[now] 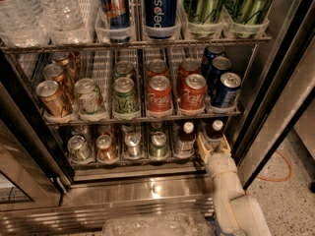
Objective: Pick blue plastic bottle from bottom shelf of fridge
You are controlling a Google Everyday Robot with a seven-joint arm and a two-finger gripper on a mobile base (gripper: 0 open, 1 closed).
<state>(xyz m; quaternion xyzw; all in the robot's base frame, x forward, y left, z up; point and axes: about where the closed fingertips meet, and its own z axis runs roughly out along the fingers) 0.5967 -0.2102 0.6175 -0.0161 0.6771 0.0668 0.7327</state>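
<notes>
The fridge [278, 77] stands open with drinks on wire racks. On the bottom shelf [139, 161], at the far right, stands a stubby blue plastic bottle [215, 130] with a white cap and dark contents. A second bottle of the same kind [185, 135] stands just left of it. My gripper [214, 145] reaches into the bottom shelf from the lower right. It is open, with one cream fingertip on each side of the rightmost bottle's lower body. The bottle stands upright on the shelf.
Several cans [133, 145] fill the bottom shelf's left lanes. Red cola cans [159, 96] and blue cans [224, 90] sit on the rack right above the gripper. The dark door frame [256, 132] is close on the right. An orange cable [280, 173] lies on the floor.
</notes>
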